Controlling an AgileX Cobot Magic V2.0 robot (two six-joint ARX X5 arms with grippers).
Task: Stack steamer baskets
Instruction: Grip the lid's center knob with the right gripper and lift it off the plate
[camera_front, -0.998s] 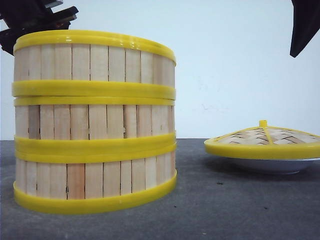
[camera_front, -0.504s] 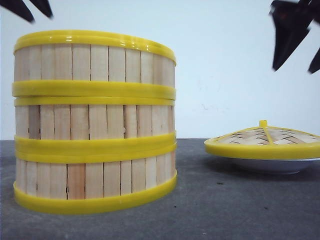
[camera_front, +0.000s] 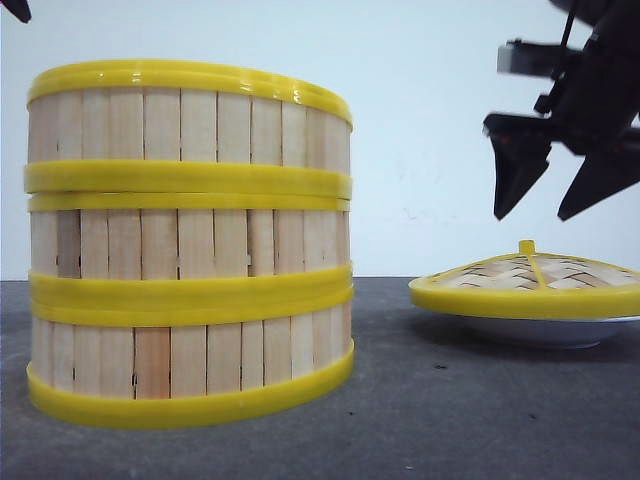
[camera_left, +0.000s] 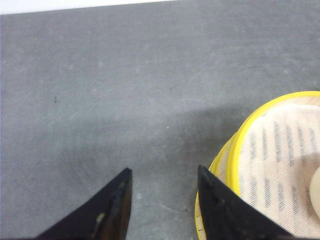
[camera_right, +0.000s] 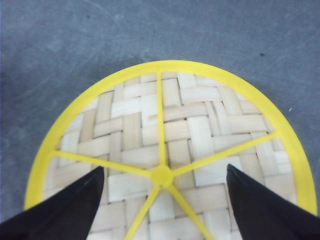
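Three steamer baskets (camera_front: 190, 245) stand stacked in one column at the left of the front view, with pale slat walls and yellow rings. The top basket's yellow rim and cloth-lined inside (camera_left: 280, 165) show in the left wrist view. My left gripper (camera_left: 164, 172) hangs open and empty, high beside the stack, its right finger over the basket's rim. Only a dark tip of that gripper (camera_front: 15, 8) shows in the front view's top corner. My right gripper (camera_front: 534, 215) is open and empty above the domed woven lid (camera_front: 530, 275), its fingers either side of the lid's centre knob (camera_right: 162, 176).
The woven lid with its yellow rim rests on a shallow white plate (camera_front: 545, 332) at the right. Dark grey table (camera_front: 400, 400) lies between stack and plate. A pale wall runs behind.
My left gripper has risen up and to the left, almost out of the front view. My right gripper has come down and to the left, and now hangs just above the lid.
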